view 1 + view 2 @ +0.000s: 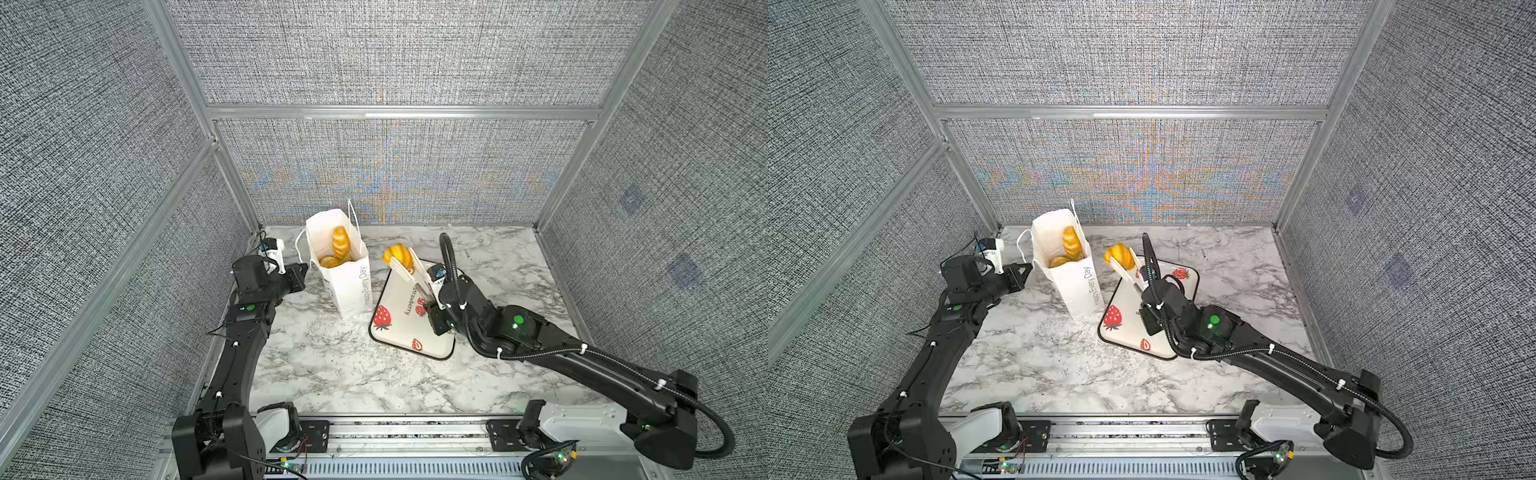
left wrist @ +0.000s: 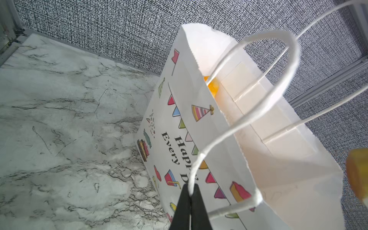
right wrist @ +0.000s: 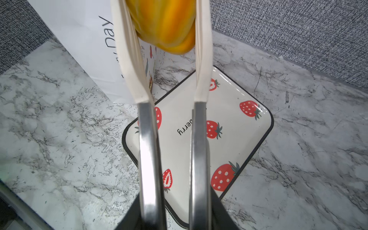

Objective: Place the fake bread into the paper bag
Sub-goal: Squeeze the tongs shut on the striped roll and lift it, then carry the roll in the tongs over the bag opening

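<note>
Left hand [image 2: 190, 189] tight on "Happy Every Day" bag [image 2: 179, 111] handle [image 2: 274, 35]; right hand [image 1: 432, 307] tight on tongs [image 3: 148, 149] with bread [image 3: 165, 23].

Premises: a robotics laboratory test cell. Evidence: grey woven fabric wall panels [image 1: 395, 54] in silver aluminium framing [image 1: 399, 112] enclose a marble-patterned tabletop [image 1: 374, 374]. A black jointed left robot arm [image 1: 239, 357] and a matching right robot arm [image 1: 582, 361] stand at a slotted aluminium base rail [image 1: 407, 432], with black corrugated cable conduit [image 1: 725, 432] exposed.
</note>
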